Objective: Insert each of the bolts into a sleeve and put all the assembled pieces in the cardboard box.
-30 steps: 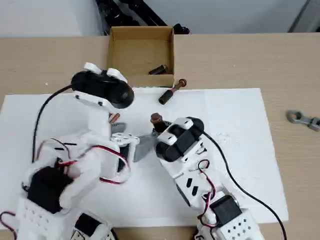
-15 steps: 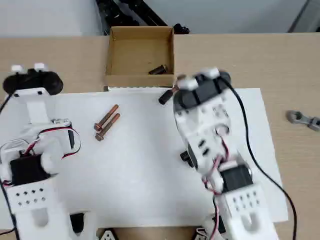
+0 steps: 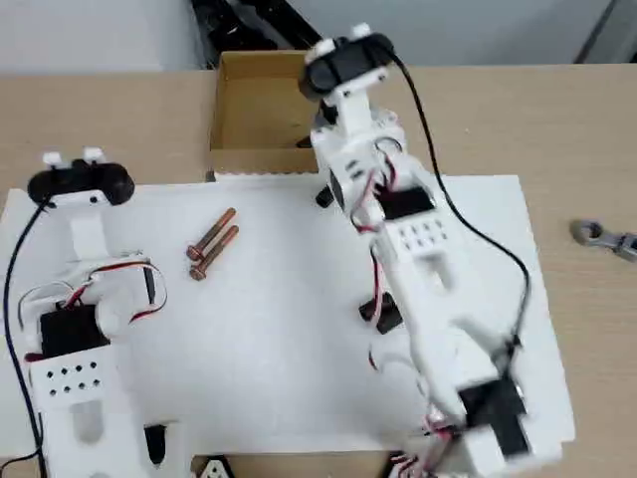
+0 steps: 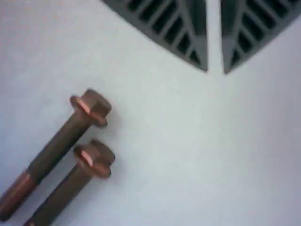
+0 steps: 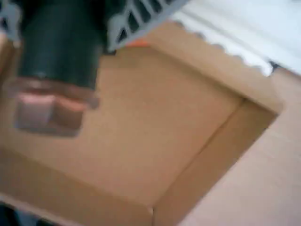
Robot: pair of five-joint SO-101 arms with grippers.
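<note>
Over the cardboard box (image 3: 261, 105) my right arm (image 3: 350, 149) reaches in from the mat. In the right wrist view my right gripper (image 5: 66, 28) is shut on an assembled piece, a black sleeve (image 5: 59, 44) with a copper bolt head (image 5: 47, 110) at its end, held above the box floor (image 5: 141, 136). Two loose copper bolts (image 3: 211, 244) lie side by side on the white mat. My left arm (image 3: 85, 229) stands to their left. Close to the bolt heads (image 4: 91, 106), my left gripper (image 4: 214, 68) is shut with nothing in it.
Black sleeves (image 3: 383, 309) lie on the mat beside the right arm. Another dark piece (image 3: 323, 196) peeks out by the box's front wall. A metal wrench (image 3: 602, 236) lies on the bare table at the far right. The white mat (image 3: 279, 349) covers the near table.
The right arm swung from the mat's middle up to the box with the assembled piece. The left arm drew back to the left, uncovering the two bolts.
</note>
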